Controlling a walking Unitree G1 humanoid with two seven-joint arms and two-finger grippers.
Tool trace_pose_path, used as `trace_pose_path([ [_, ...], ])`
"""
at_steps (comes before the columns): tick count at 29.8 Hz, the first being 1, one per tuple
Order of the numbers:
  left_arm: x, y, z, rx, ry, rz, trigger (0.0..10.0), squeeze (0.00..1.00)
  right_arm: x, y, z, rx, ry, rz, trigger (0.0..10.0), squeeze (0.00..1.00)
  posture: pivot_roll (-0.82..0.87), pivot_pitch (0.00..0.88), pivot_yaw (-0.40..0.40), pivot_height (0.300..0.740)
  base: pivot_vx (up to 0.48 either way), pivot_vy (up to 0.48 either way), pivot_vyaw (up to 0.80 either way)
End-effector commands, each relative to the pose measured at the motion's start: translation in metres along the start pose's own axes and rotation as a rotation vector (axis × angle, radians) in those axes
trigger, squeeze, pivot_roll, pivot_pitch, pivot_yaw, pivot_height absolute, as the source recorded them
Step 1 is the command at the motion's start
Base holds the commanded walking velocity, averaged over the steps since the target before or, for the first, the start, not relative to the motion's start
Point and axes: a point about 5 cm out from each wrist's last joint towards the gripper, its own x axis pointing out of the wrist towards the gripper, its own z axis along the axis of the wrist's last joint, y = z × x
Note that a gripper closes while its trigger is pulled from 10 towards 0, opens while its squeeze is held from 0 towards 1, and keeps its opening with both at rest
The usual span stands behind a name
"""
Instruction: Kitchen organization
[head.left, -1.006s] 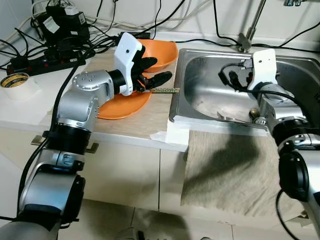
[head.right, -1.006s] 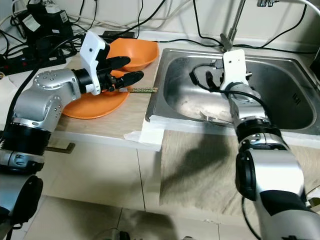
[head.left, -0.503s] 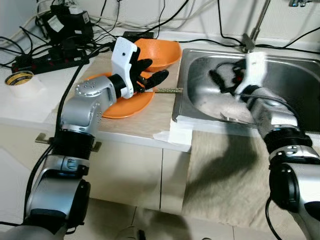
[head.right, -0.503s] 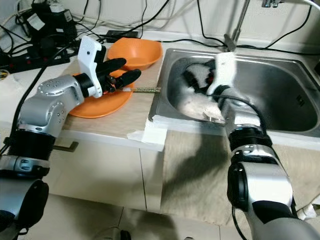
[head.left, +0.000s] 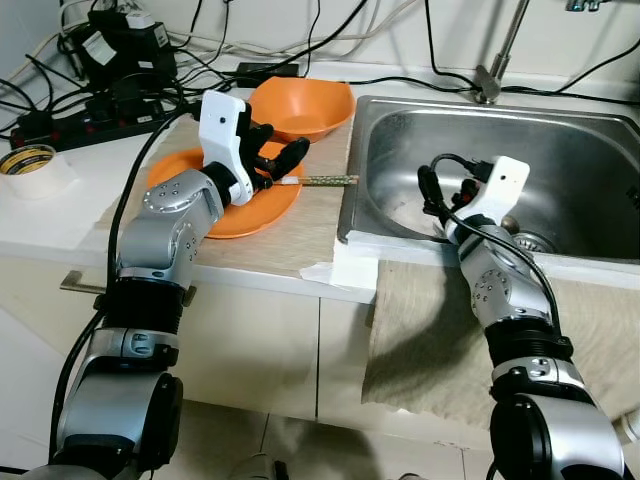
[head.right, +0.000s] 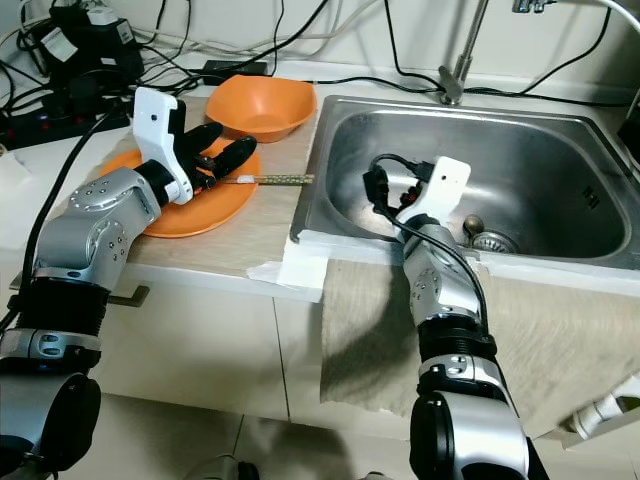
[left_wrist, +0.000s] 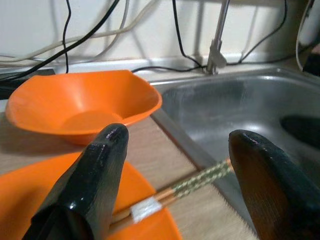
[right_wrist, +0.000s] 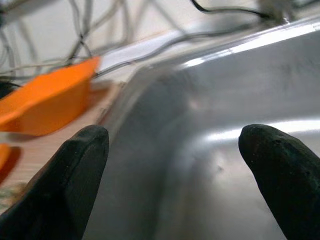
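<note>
— Chopsticks (head.left: 322, 181): where did they lie?
— On the desk (head.left: 280, 245), one end resting on the rim of the orange plate (head.left: 225, 215), the patterned end reaching toward the sink (head.left: 560, 160).
— And the left hand (head.left: 275, 165)?
— It hovered over the plate end of them, fingers spread wide, gripping nothing.
— The right hand (head.left: 432, 190)?
— It sat inside the sink near the front wall, also wide open and empty. An orange bowl (head.left: 300, 108) stood behind the plate.

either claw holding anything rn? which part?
No. Left claw is open above the chopsticks; right claw is open, empty, inside the sink.
</note>
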Motion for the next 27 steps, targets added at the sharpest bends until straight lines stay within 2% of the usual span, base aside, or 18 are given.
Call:
trace_pose_path([
  [1, 0.003, -0.002, 0.002, 0.030, 0.034, -0.033, 10.0, 0.00, -0.001, 0.002, 0.005, -0.019, -0.010, 0.004, 10.0, 0.00, -0.02, 0.000, 0.026, 0.732, 0.000, 0.000, 0.00],
  [7, 0.011, -0.002, 0.006, 0.105, 0.103, -0.118, 10.0, 0.00, -0.006, 0.004, 0.021, -0.032, -0.056, 0.000, 10.0, 0.00, -0.04, 0.000, 0.044, 0.732, 0.000, 0.000, 0.00],
  [10, 0.012, -0.002, 0.006, 0.110, 0.107, -0.126, 10.0, 0.00, -0.007, 0.005, 0.021, -0.034, -0.059, 0.000, 10.0, 0.00, -0.04, 0.000, 0.045, 0.732, 0.000, 0.000, 0.00],
  [14, 0.020, -0.001, 0.008, 0.145, 0.145, -0.167, 10.0, 0.00, -0.010, 0.012, 0.023, -0.037, -0.069, 0.013, 10.0, 0.00, -0.05, 0.000, 0.061, 0.732, 0.000, 0.000, 0.00],
  [27, 0.037, -0.003, 0.012, 0.263, 0.234, -0.245, 10.0, 0.00, -0.018, 0.016, 0.019, -0.043, -0.055, 0.011, 10.0, 0.00, -0.08, 0.000, 0.081, 0.732, 0.000, 0.000, 0.00],
])
